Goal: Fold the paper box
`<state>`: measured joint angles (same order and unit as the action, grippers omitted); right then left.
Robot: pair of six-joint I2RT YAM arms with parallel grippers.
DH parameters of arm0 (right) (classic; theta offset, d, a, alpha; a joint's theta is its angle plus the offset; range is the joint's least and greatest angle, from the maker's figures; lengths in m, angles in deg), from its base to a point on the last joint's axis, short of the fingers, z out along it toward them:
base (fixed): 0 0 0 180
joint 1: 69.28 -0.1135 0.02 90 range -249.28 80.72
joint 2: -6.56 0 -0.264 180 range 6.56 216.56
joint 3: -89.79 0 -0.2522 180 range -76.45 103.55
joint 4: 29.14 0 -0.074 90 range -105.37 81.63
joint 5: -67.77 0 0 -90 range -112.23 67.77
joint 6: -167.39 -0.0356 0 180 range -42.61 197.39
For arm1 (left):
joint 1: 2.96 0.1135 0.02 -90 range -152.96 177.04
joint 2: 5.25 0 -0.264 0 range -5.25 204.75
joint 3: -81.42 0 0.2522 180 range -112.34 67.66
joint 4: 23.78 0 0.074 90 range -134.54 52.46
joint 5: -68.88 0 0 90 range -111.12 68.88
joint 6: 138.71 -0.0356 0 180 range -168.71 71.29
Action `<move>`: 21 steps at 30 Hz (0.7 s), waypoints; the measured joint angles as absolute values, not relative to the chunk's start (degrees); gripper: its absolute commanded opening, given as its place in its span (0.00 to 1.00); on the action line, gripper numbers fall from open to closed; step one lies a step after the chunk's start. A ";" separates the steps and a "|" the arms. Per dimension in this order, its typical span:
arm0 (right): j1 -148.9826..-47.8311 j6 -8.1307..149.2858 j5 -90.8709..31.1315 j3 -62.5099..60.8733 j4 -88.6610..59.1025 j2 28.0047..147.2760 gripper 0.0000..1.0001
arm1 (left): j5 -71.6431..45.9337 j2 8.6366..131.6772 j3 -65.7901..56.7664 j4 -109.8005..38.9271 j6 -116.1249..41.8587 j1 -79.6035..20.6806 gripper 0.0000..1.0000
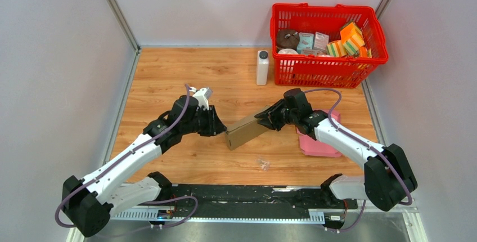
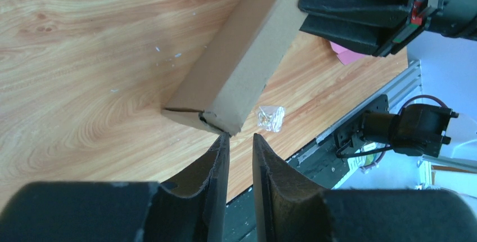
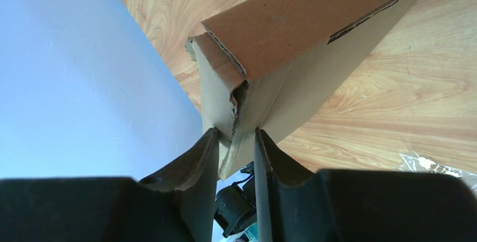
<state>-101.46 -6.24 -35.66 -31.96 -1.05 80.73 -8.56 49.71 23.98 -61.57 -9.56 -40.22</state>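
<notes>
Your right gripper (image 3: pixel 235 140) pinches ragged corrugated flap of long brown paper box (image 1: pixel 247 131); left gripper (image 2: pixel 241 143) narrowly parted, empty, box corner just ahead of fingertips.

Brown cardboard box (image 1: pixel 246 131), long and slim
Is held diagonally above the middle of the table (image 1: pixel 169 73); end flaps ragged, loosely folded, not closed.
</notes>
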 measured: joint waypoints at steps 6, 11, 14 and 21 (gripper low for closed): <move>-101.44 -5.00 -35.64 -31.70 -0.61 80.73 0.32 | -8.56 53.82 22.34 -60.81 -10.04 -39.87 0.31; -101.44 -4.80 -35.66 -31.70 -0.59 80.73 0.31 | -8.06 54.34 24.35 -58.56 -9.67 -39.87 0.24; -101.44 -4.78 -35.62 -31.70 -0.46 80.73 0.31 | -7.71 55.28 25.77 -57.68 -9.16 -39.87 0.16; -101.22 -4.54 -35.29 -31.70 -0.50 80.73 0.32 | -7.68 55.00 27.17 -55.71 -8.68 -39.69 0.24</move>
<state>-101.22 -4.54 -35.29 -31.70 -0.50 80.73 -7.68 55.00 27.17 -55.71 -8.68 -39.69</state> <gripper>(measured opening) 0.315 0.132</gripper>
